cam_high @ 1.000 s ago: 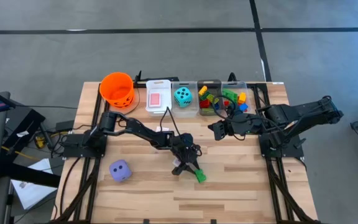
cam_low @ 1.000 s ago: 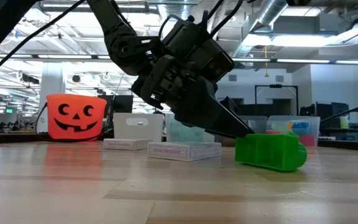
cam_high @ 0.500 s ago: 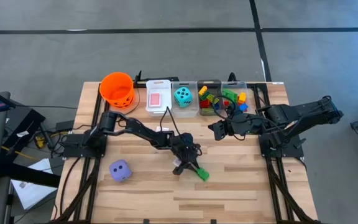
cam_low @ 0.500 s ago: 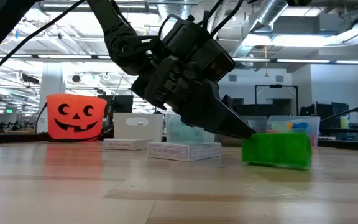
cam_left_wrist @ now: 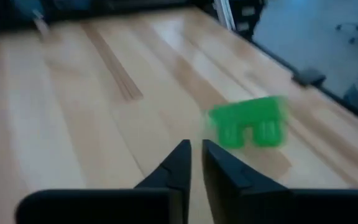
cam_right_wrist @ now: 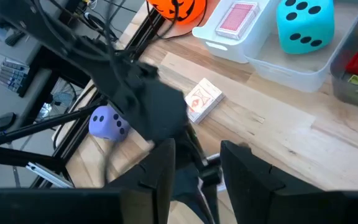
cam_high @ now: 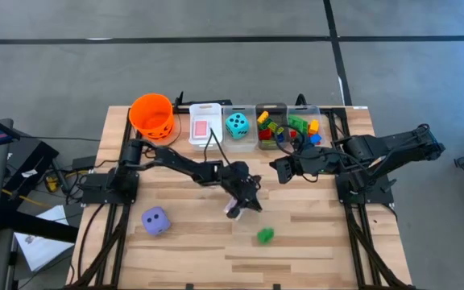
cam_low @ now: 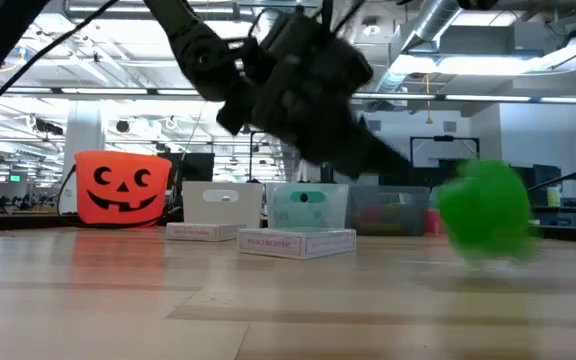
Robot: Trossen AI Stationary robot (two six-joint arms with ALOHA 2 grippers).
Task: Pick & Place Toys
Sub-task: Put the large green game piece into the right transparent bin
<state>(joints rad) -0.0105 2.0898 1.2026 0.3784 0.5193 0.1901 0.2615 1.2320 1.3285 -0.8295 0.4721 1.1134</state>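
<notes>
Green brick (cam_high: pixel 265 235) alone on the bare wood of the table (cam_high: pixel 184 250), well apart from the row of bins, free of any gripper; seen blurred in the low view (cam_low: pixel 485 212) and in the left wrist view (cam_left_wrist: pixel 249 121). Left gripper (cam_high: pixel 242 203) just up-table of that brick, between it and the bins, fingers (cam_left_wrist: pixel 178 163) drawn nearly together with only a thin slit between them, clasping nothing and touching nothing. Purple die (cam_high: pixel 155 221) far to the left of the brick, near the table's left edge. Loose pack of pink-backed cards (cam_right_wrist: pixel 202 99) lying flat on the wood between the brick and the bins. Beyond it, along the far edge: white bin (cam_high: pixel 205 127) with more pink-backed cards (cam_high: pixel 202 129), then clear bin (cam_high: pixel 239 126) holding the teal die (cam_high: pixel 237 124), then two bins of mixed bricks (cam_high: pixel 275 129), one dark-tinted and one clear. Orange bucket (cam_high: pixel 151 115) at the left end of that row. Right gripper (cam_high: pixel 283 168) hanging just in front of the brick-filled bins, slightly to the right of and beyond the green brick, fingers (cam_right_wrist: pixel 162 167) spread apart, empty.
</notes>
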